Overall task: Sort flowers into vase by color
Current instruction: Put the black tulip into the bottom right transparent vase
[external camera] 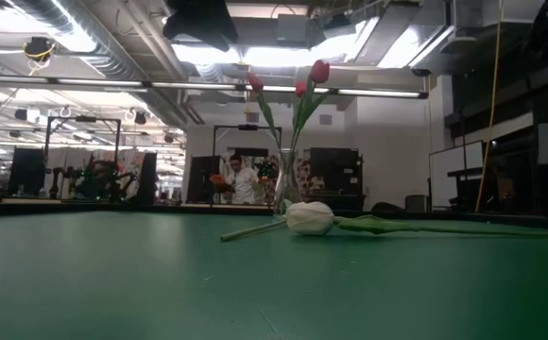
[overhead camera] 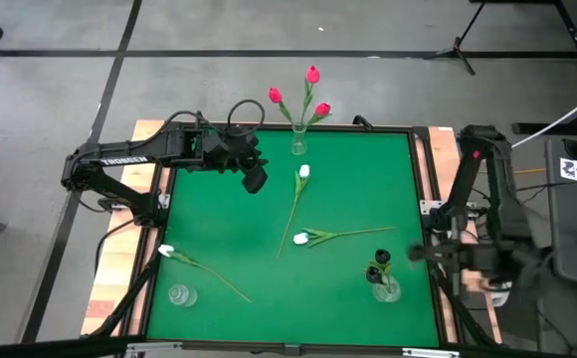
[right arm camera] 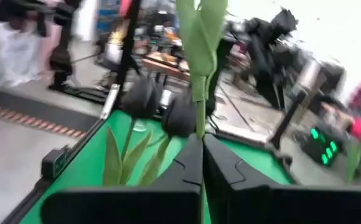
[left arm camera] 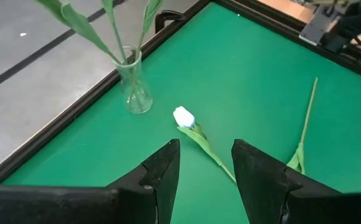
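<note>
Your left hand (overhead camera: 255,180), released, hovers over counter (overhead camera: 219,229). Nearest white tulip (overhead camera: 303,172) just beside, stem running toward counter centre. Right hand (right arm camera: 202,163) clenched on stem (right arm camera: 200,106).

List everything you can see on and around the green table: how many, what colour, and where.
Pink-red artificial tulips: three, pink-red, standing in a clear glass vase at the middle of the far edge.
White artificial tulips: three, white, lying loose on the green table mat; one mid-table, one just nearer, one near left.
Black artificial tulips: count unclear, black, in a second glass vase, near right.
Third glass vase: one, clear, empty, near left corner.
Person: one, far off in the room.
Left hand: open, above the mat, left of the mid-table white tulip.
Right hand: shut, at the right edge.
</note>
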Robot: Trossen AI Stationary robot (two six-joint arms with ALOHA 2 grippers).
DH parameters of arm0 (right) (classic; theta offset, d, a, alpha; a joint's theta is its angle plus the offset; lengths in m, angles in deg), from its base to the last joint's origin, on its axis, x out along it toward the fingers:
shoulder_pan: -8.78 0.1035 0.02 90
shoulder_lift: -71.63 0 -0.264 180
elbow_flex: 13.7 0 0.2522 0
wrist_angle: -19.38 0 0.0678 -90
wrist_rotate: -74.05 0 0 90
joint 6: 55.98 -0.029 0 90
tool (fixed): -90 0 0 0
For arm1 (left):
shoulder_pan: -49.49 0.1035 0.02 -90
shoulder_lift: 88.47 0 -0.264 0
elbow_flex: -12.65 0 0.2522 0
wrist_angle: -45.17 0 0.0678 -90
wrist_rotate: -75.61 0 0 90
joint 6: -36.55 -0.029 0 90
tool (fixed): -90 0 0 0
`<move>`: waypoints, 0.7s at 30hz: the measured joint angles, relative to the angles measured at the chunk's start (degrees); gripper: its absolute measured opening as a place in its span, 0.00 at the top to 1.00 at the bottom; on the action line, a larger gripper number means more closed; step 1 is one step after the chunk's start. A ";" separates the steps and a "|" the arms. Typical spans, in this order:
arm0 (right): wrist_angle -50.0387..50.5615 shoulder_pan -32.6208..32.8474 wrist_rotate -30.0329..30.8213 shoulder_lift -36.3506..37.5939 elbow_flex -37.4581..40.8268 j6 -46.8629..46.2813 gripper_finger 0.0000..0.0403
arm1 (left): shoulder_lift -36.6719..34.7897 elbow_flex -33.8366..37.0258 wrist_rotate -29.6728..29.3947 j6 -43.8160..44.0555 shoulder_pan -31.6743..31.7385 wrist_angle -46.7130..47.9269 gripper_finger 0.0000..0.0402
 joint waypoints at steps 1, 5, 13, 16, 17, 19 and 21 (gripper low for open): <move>3.52 1.83 0.05 1.65 -1.90 1.86 1.00 | 0.00 0.00 -0.21 0.79 0.00 -0.19 0.64; 21.11 13.15 1.30 9.20 -10.08 7.66 1.00 | 0.00 0.00 -0.56 4.68 0.00 -1.04 0.64; 28.84 39.00 4.12 23.37 -13.03 12.11 1.00 | 0.00 0.00 -0.58 9.61 -0.50 -1.26 0.64; 28.13 47.69 3.34 25.92 -12.75 11.22 1.00 | 0.00 0.00 -0.65 14.25 -0.50 -3.99 0.64; 27.02 50.61 2.77 26.12 -12.75 10.69 1.00 | 0.00 0.00 -0.67 15.52 -0.50 -5.38 0.64; 22.32 56.00 2.28 26.11 -12.95 11.90 1.00 | 0.00 0.00 -0.97 19.22 -0.72 -8.53 0.64; 13.95 60.34 3.19 25.04 -13.15 18.38 1.00 | 0.10 0.00 -2.51 21.69 -1.40 -12.51 0.64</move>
